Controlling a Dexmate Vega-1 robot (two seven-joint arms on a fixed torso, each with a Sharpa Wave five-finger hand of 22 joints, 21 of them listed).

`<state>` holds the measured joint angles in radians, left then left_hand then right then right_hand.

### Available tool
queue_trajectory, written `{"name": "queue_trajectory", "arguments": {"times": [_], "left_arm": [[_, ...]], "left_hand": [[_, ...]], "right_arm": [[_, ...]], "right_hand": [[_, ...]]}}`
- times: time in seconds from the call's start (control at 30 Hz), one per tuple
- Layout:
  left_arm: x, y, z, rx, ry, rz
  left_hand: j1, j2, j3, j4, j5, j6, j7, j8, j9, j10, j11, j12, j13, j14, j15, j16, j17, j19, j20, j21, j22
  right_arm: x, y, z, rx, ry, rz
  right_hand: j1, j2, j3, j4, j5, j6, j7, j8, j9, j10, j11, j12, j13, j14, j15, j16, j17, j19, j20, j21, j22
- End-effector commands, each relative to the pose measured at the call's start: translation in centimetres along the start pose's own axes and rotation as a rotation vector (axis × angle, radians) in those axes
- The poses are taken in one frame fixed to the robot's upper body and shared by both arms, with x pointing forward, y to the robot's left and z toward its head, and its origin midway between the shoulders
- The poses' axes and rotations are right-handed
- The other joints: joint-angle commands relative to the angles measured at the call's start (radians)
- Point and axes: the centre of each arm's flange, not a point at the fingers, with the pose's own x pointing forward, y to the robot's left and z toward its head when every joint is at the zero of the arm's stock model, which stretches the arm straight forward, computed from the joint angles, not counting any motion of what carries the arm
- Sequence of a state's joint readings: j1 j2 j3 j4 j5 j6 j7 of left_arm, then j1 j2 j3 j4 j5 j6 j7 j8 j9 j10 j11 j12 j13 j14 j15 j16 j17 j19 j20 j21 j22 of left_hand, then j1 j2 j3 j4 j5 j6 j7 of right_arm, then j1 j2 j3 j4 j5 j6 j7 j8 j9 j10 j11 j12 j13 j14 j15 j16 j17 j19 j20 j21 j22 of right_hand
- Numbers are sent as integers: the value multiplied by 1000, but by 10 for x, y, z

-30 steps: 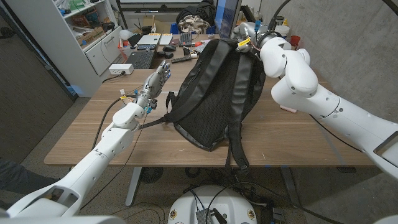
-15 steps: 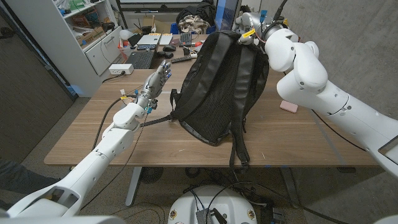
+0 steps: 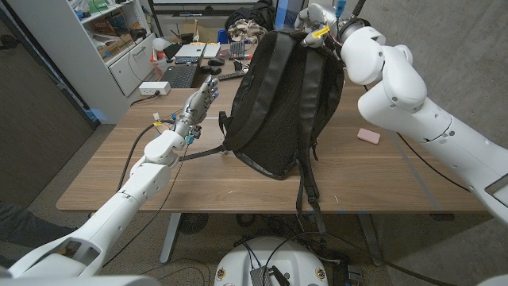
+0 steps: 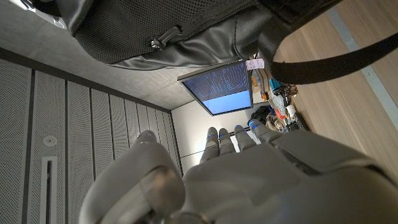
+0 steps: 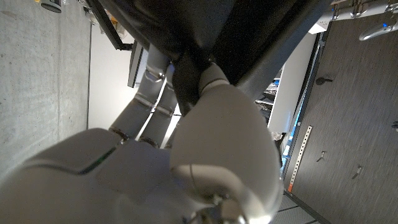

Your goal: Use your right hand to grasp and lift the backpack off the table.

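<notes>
The black backpack (image 3: 284, 103) hangs upright over the middle of the wooden table (image 3: 381, 179), mesh back panel toward me, its straps dangling to the front edge. My right hand (image 3: 317, 22) grips its top handle at the far upper end. In the right wrist view my right hand (image 5: 205, 124) is closed around the black handle (image 5: 186, 68). My left hand (image 3: 200, 105) stands to the backpack's left, fingers straight and apart, holding nothing. In the left wrist view my left hand (image 4: 236, 168) points past the backpack (image 4: 155, 31) and a strap (image 4: 336, 62).
A pink eraser-like block (image 3: 368, 136) lies on the table to the right. Behind the table stands a desk with a keyboard (image 3: 178, 75), papers and a monitor (image 3: 290, 20). A shelf unit (image 3: 111, 40) is at far left.
My right hand has risen with the backpack, which now hangs higher and more upright. The pink block has come into sight. The left hand has not moved.
</notes>
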<state>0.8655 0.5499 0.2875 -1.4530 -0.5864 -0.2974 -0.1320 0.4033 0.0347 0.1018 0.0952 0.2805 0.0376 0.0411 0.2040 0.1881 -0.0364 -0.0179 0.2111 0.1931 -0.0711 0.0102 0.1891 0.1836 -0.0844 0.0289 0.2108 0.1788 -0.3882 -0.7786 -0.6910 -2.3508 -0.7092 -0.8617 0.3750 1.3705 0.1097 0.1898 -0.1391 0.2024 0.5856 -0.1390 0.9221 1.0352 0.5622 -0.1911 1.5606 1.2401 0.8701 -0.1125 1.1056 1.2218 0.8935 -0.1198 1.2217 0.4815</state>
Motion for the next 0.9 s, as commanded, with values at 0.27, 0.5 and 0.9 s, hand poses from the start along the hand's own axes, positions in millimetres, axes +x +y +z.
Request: {"name": "queue_trajectory", "arguments": {"times": [0.27, 0.5, 0.9], "left_arm": [[-1, 2, 2, 3, 2, -5], [-1, 2, 2, 5, 1, -5], [-4, 3, 1, 2, -6, 1]], "left_hand": [[5, 9, -4, 2, -3, 11, -1, -1, 4, 0, 1, -3, 2, 3, 0, 3, 5, -4, 6, -3, 4], [5, 9, -5, 2, -4, 11, -1, -1, 4, 0, 0, -3, 2, 2, 1, 3, 5, -4, 6, -4, 4], [5, 10, -7, 2, -4, 10, -1, -1, 4, -1, 0, -4, 2, 3, 0, 3, 5, -4, 6, -4, 4]], "right_arm": [[0, -35, 9, 6, -16, -82], [3, -50, 7, 11, -4, -115], [5, -81, 12, 6, 1, -150]], "right_hand": [[12, 10, 13, -1, -2, -4, 4, 0, 5, -4, 3, 1, 3, 17, -105, -3, 4, -8, -105, 22, -7], [12, 11, 14, -1, -2, -6, 3, -1, 4, -4, 3, 1, 3, 18, -105, -5, 3, -9, -105, 28, -9], [11, 10, 15, 0, -3, -9, 2, 1, 10, -5, 4, 1, 3, 26, -105, -3, 5, -10, -105, 41, -15]]}}
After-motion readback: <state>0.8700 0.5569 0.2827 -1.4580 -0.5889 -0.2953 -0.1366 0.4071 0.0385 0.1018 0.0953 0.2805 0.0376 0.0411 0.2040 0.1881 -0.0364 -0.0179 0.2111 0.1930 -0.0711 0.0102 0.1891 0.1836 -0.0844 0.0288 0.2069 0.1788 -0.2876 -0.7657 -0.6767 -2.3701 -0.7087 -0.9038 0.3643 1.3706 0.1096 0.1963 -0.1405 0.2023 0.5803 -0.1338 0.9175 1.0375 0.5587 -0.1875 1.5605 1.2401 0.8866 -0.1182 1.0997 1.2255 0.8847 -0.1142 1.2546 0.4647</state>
